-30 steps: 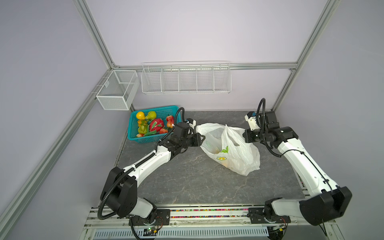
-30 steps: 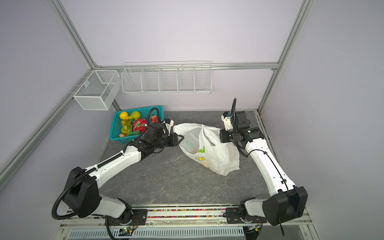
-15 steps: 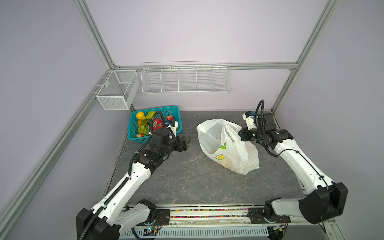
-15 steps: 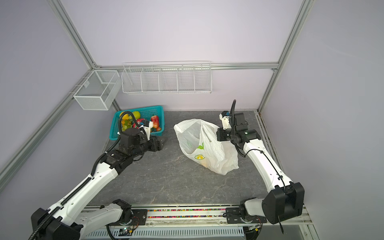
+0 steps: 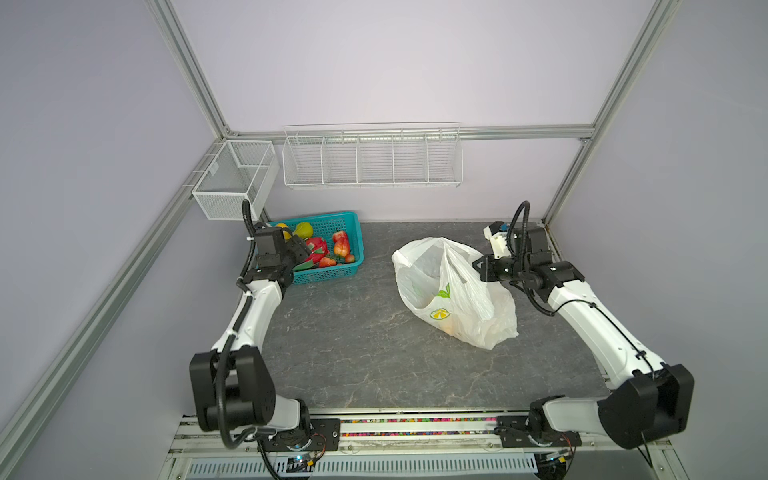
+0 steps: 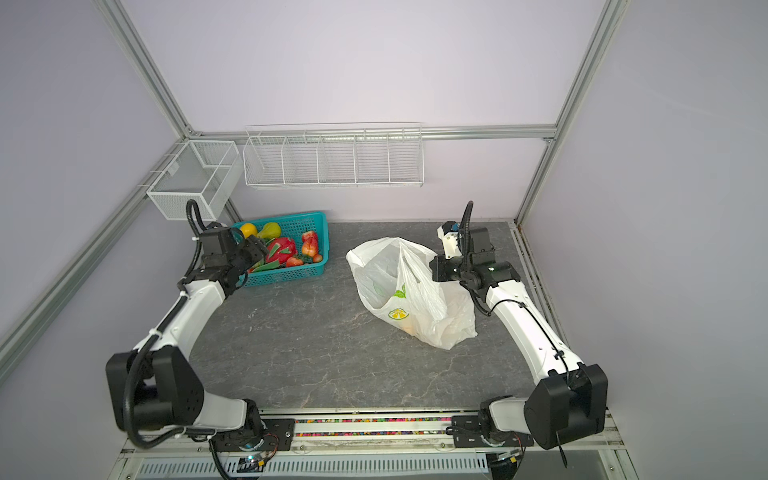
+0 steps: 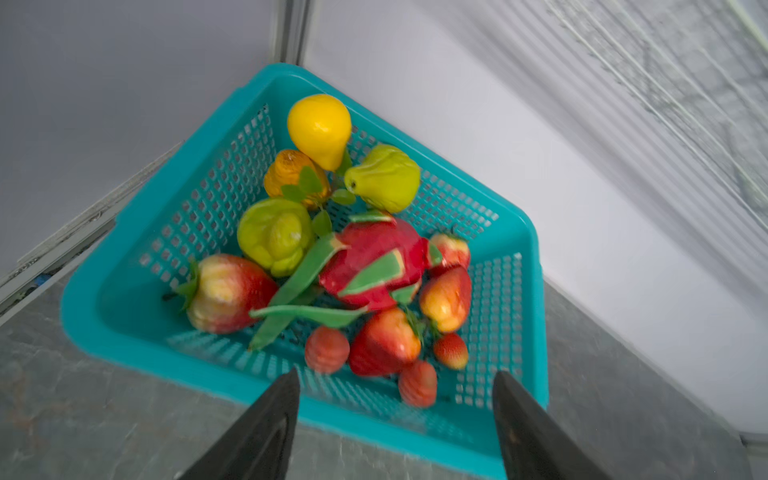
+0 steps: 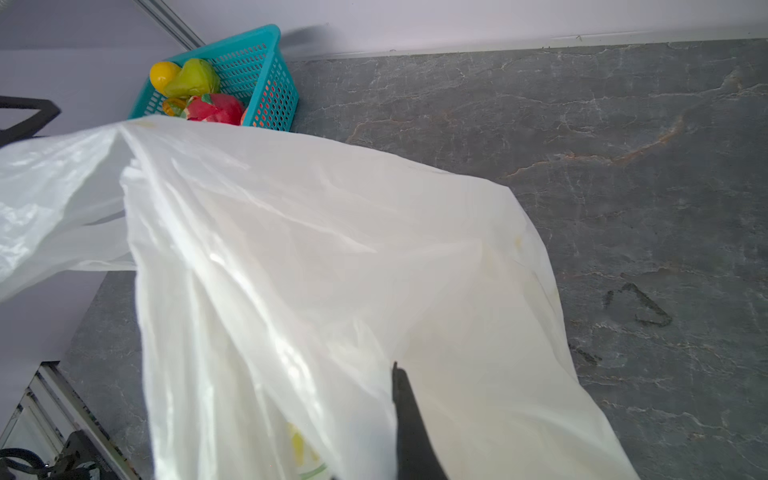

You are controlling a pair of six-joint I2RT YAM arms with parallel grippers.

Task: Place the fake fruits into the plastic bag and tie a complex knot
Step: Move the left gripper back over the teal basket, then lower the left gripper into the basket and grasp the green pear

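Loading barely begun, most fruit still in the basket

Spanning the scene, the grey stone-look worktop (image 5: 353, 353) carries the plastic bag (image 5: 457, 291) on its right half. The bag lies slumped, with its mouth held up and open toward the middle. A faint orange-yellow shape shows through the film near the bag's bottom. It may be a piece already inside, though the printed lemon makes that hard to tell.

At the back left corner sits the teal basket (image 7: 536, 291), and the fake fruits (image 7: 291, 232) are heaped in it. There is a red dragon fruit (image 7: 374, 266) with yellow and green pieces behind it and strawberries in front.

The right tool (image 5: 478, 268) is pinched tight on the bag's upper edge and keeps the mouth raised. The left tool (image 7: 395, 376) hangs over the basket's near rim with its jaws spread wide and nothing between them.

By my reading, nearly all the loading remains. The knot has not been started, since both strap handles look loose.
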